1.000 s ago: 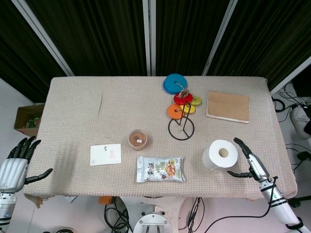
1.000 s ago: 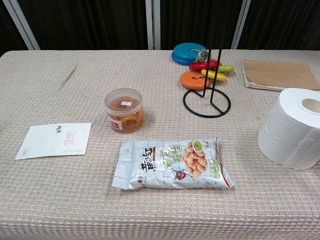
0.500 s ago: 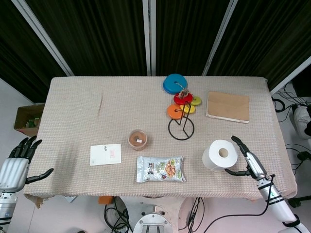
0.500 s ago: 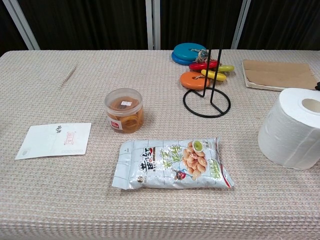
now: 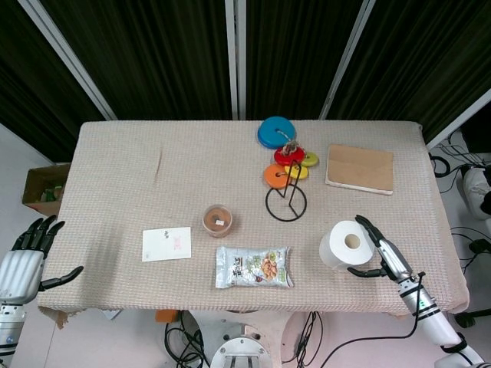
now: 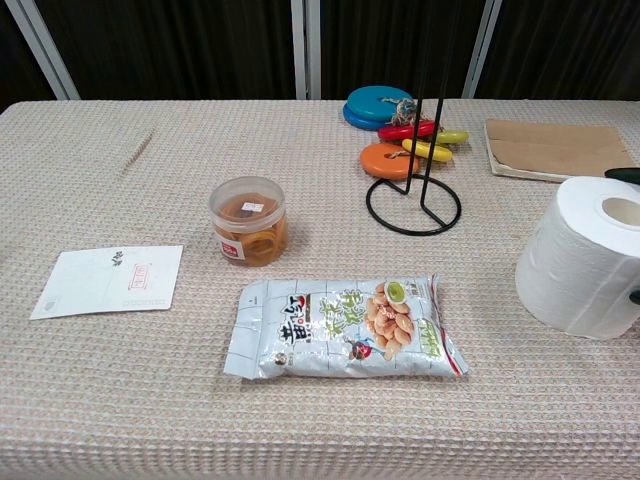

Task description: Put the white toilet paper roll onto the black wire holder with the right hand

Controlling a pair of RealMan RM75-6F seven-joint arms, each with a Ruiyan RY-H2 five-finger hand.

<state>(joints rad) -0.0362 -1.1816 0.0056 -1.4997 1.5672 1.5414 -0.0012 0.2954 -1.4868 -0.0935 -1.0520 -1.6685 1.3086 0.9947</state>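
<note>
The white toilet paper roll (image 5: pixel 347 244) stands on end at the lower right of the head view, its core hole facing up, resting on the worktop (image 5: pixel 153 176) and not yet lifted. The right robot hand (image 5: pixel 374 251) sits just beside the roll's right flank, fingers spread and curving around it, thumb low near the base. Whether any finger actually touches the paper I cannot tell; nothing is held.

The black wire holder (image 5: pixel 286 195) stands near the middle of the frame, up and to the left of the roll, its ring base flat and its thin post upright and bare. So I judge the task is at its start: the grasp, the lift, the carry and the threading of the core over the post all remain.

Counted: one roll, one holder, two robot hands. The left robot hand (image 5: pixel 27 257) hangs at the lower left edge, off the worktop, fingers apart and empty.

Around them lie one snack packet (image 5: pixel 253 267), one small round jar (image 5: pixel 217 219), one white card (image 5: pixel 166 244), one brown notebook (image 5: pixel 360 169) and one cluster of coloured discs (image 5: pixel 285 153) in blue, red, orange and yellow.
</note>
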